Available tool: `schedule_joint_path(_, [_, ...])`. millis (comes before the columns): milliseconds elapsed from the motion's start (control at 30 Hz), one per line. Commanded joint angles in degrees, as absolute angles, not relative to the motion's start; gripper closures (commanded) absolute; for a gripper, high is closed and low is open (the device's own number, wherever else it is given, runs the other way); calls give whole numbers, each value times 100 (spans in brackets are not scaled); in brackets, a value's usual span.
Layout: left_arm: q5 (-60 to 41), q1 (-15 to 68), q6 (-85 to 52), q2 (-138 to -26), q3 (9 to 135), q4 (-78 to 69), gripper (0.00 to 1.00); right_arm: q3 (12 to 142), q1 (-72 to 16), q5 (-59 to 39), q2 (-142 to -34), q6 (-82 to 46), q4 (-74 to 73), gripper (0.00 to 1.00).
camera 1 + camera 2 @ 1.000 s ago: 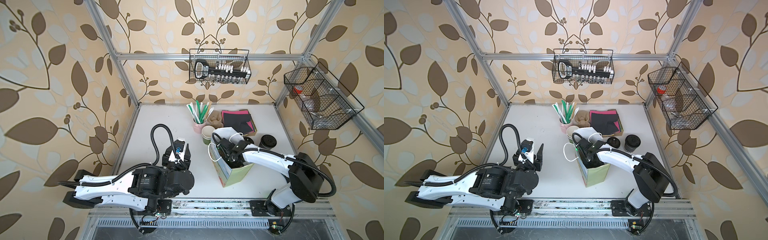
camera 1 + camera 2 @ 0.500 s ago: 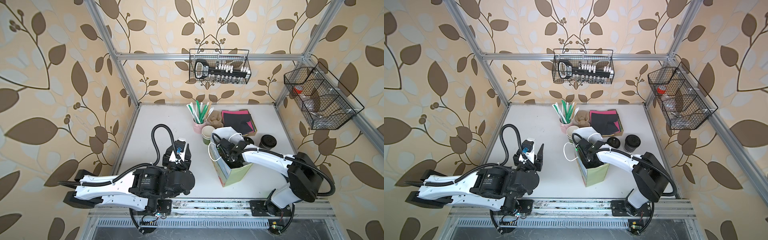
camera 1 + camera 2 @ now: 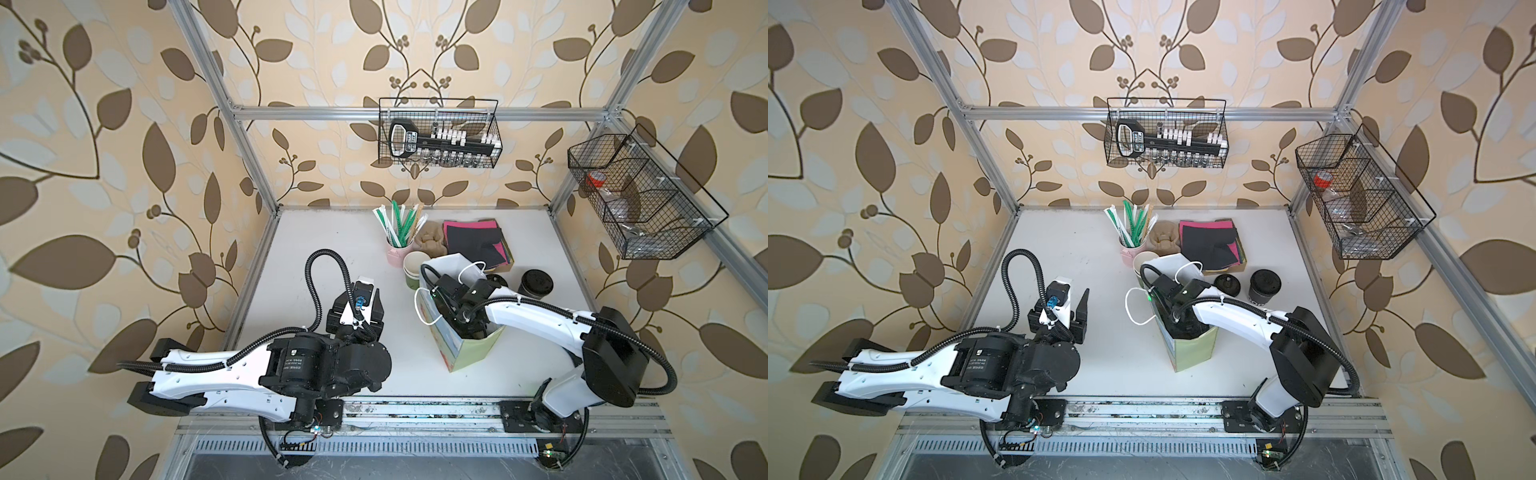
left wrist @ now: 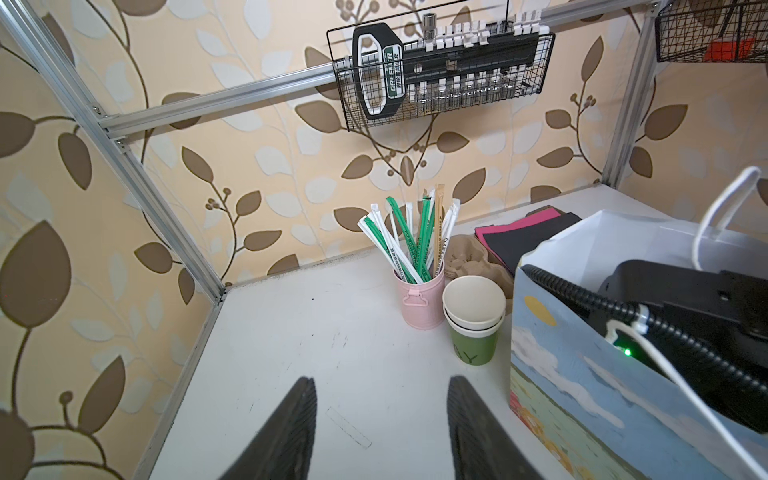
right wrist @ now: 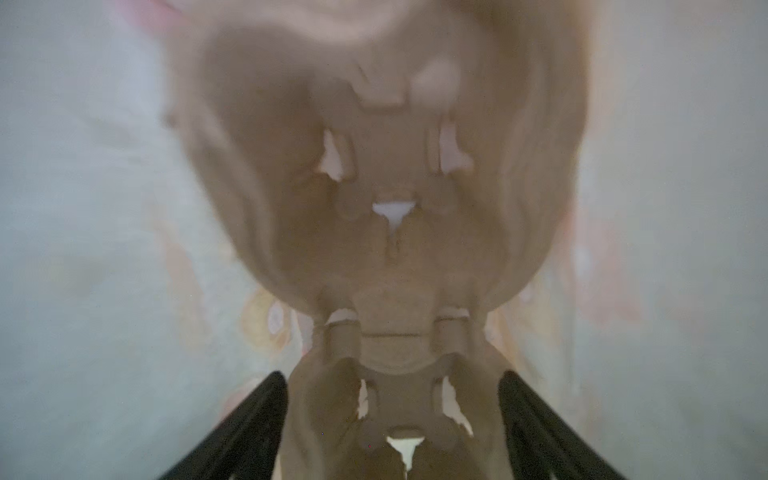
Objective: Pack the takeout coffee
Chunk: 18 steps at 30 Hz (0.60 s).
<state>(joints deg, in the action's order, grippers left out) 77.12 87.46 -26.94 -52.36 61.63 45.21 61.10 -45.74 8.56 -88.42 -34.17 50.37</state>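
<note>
Your counter [image 3: 332, 249], back row: pink tin of wrapped straws [image 4: 419, 303]; stack of green paper cups [image 4: 473, 328] just beside it; stack of pulp cup carriers [image 3: 432, 241]; red and black napkins [image 3: 473, 237]; one loose black lid [image 3: 1227, 284]. Takeout coffee [image 3: 535, 284]: upright on the counter near that lid, outside the paper bag [image 3: 469, 353], with your right arm passing close in front. Right gripper [image 5: 392, 375]: down inside the bag, jaws spread wide either side of a single pulp cup carrier [image 5: 395, 208] lying there; the blur hides whether they touch it. Left gripper [image 4: 381, 380]: about half open, nothing between its jaws, above bare counter beside the bag.
</note>
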Motion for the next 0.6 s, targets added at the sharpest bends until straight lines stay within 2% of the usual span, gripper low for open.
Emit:
schedule_joint_path(0, [8007,8793,-2654,-5247,6257,4456,48,6389,-4603,1002,-8616,-3419,5308,15])
schedule_joint_path(167, [7965,8796,-2617,-5299,6267,4438,47,6532,-4622,924,-8492,-3384,5338,2])
schedule_joint_path(567, [7800,8802,-2461,-5438,6241,4291,44,6885,-4696,1315,-8261,-3305,5490,0])
